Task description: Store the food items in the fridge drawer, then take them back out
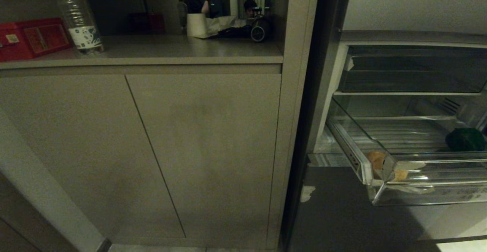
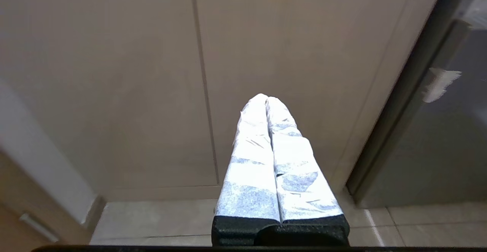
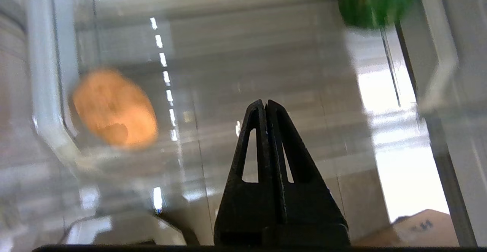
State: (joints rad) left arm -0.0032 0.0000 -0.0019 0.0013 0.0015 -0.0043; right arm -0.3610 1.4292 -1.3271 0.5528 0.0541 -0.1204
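In the drawer (image 1: 403, 157), pulled out from the grey fridge (image 1: 342, 206), both food items are lying on the ribbed clear floor: the bread (image 1: 380, 164) is sitting in the front corner against the clear lip, and the green piece (image 1: 465, 139) is resting well apart from it, farther back on the other side. The right claw (image 3: 266, 103) is pointing at the drawer with its black fingers clenched together and grasping nothing; the bread (image 3: 114, 109) and the green piece (image 3: 374, 1) are lying to either side of its line. The left claw (image 2: 266, 99), wrapped in white, is also clenched empty, facing the cabinet doors (image 2: 152, 73). The bread is looking lumpy, matte and probably light and soft, so a gentle grip across its middle should be holding it. The green piece is looking glossy, rounded and likely slippery, so gripping across its widest part seems safest. The drawer's plastic is looking stiff and smooth.
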